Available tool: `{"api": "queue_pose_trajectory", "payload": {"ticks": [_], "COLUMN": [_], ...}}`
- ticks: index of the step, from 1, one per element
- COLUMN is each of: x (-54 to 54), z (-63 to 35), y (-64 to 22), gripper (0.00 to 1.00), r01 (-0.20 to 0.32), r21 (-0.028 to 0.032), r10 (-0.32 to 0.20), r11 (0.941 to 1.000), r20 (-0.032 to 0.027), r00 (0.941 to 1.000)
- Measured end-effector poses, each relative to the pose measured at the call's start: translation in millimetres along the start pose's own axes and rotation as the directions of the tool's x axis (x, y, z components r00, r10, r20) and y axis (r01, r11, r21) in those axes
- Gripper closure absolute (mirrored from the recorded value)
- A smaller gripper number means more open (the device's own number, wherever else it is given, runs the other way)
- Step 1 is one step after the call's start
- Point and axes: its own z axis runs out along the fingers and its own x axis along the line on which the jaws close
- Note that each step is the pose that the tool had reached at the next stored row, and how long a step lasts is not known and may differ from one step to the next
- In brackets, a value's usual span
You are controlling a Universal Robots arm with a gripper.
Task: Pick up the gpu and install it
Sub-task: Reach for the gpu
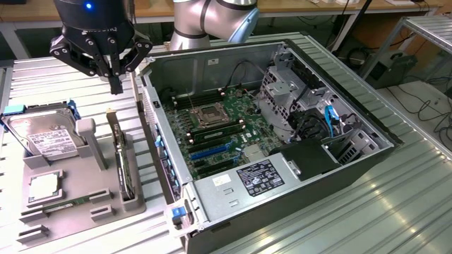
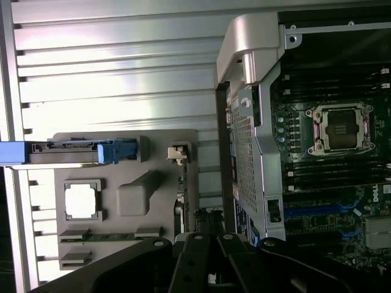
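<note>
Hand (image 1: 116,84) at 10 o'clock in the exterior view, hanging over the ribbed metal worktop (image 1: 395,211). Fingers pressed fully together, nothing gripped, nothing touched.

Gpu (image 1: 126,174) parked on its edge in a slot of the grey holder tray (image 1: 78,177), at roughly 8 o'clock in the same view. Thin, black, upright. Long axis along the 12-to-6 line, with the pale metal bracket (image 1: 111,124) at the 12 o'clock end.

Key relation: card at 6 o'clock from the hand, well apart from it. Bracket end nearest to the fingertips, far end of the card toward the viewer. Fingertips close to in line with the card's long axis, judging by the exterior view, though their height above it is hard to tell.

Around the card: hard drive (image 1: 42,138) at 9 o'clock from it in the same tray, processor chip (image 1: 44,188) and green memory stick (image 1: 67,203) lower down at 8 o'clock. Open computer case (image 1: 282,58) just beside the tray at 3 o'clock from the card, motherboard (image 1: 219,127) exposed, blue expansion slots (image 1: 211,153) bare. Card not yet lifted, not yet installed.
</note>
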Motion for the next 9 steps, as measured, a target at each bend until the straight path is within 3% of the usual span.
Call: {"api": "queue_pose_trajectory", "payload": {"ticks": [9], "x": [-0.4], "z": [-0.1], "y": [-4.8], "gripper": [0.89], "r01": [0.0], "r21": [0.0], "r10": [0.0], "r11": [1.0], "r20": [0.0], "r00": [1.0]}}
